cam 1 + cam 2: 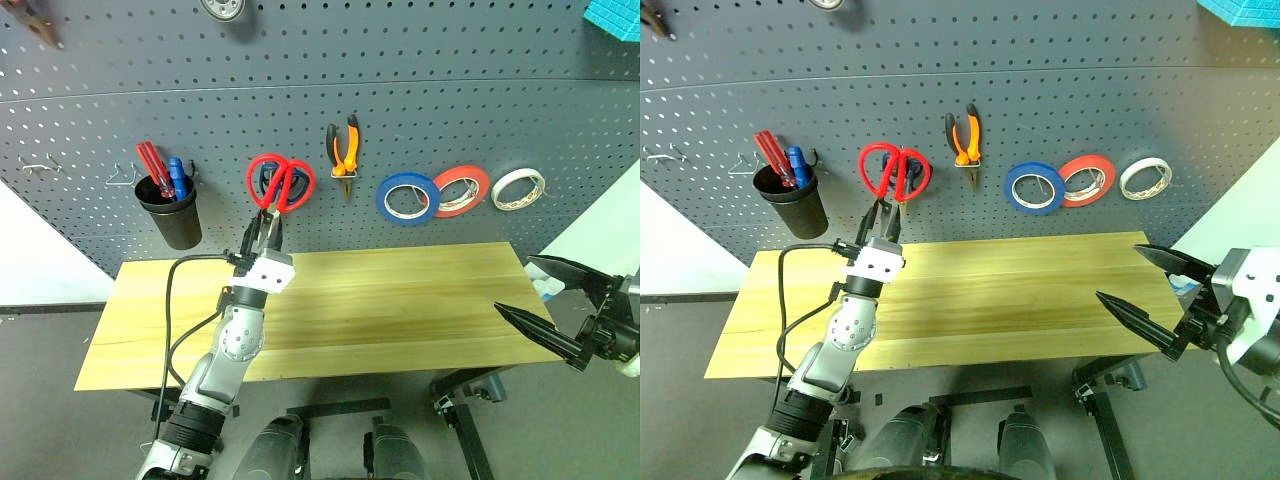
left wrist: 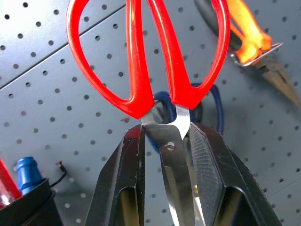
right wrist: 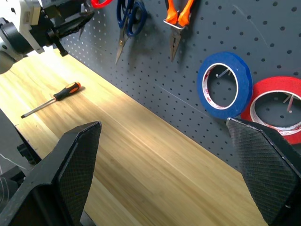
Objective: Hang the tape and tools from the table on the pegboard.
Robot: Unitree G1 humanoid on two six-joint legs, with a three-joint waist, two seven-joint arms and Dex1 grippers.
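My left gripper (image 1: 263, 228) is shut on the steel blades of the red-handled scissors (image 1: 280, 182). It holds them handles-up against the pegboard (image 1: 450, 90), right in front of hanging blue-handled scissors (image 3: 131, 14). Whether a red handle sits on a hook I cannot tell. The orange-and-black pliers (image 1: 344, 148) and the blue tape (image 1: 406, 197) hang on the pegboard. A small orange-handled screwdriver (image 3: 51, 100) lies on the wooden table (image 1: 400, 300) near the left arm. My right gripper (image 1: 513, 284) stands open over the table's right end, holding nothing.
A red roll (image 1: 461, 190) and a white roll (image 1: 518, 188) hang to the right of the blue tape. A black cup (image 1: 172, 212) with red and blue items hangs at the pegboard's left. Bare wire hooks (image 1: 38, 166) sit further left.
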